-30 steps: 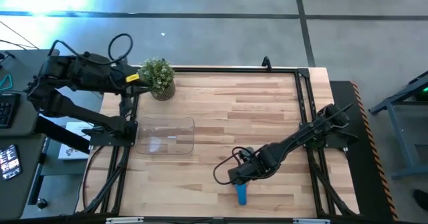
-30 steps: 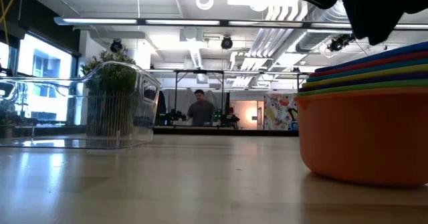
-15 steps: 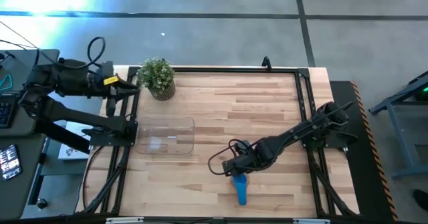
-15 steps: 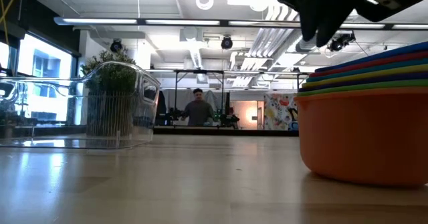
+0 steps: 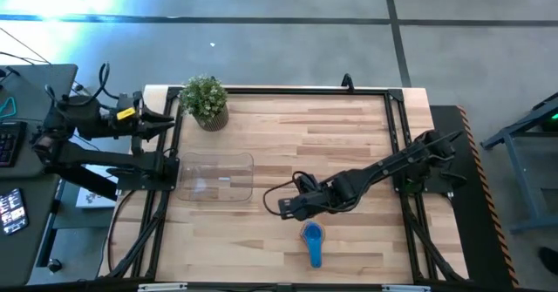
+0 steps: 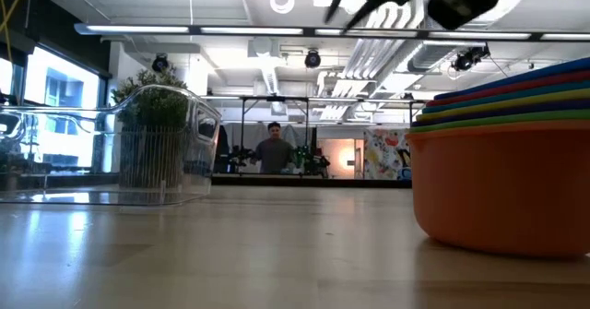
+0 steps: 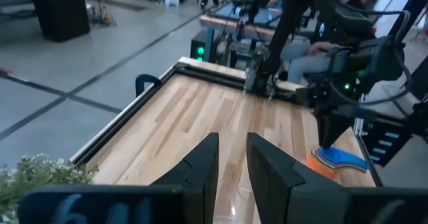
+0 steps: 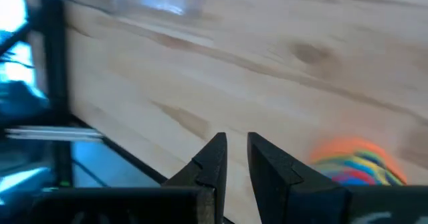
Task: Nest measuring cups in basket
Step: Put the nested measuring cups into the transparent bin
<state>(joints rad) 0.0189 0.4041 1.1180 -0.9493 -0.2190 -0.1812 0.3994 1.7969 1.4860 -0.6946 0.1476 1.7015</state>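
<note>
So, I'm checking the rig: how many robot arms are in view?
2. The left arm sits off the table's left edge, its hand near the plant. The right arm reaches over the table, its hand beside the stacked measuring cups.

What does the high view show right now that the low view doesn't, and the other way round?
Only the high view: both arms whole, the left gripper parked off the table's left edge beside the potted plant, the right gripper empty above the table, and the stack's blue handle. Only the low view: the stack's colour layers edge-on above an orange bowl, plus a person in the room behind. Both: the measuring cups nested on the wood, outside the empty basket.
</note>
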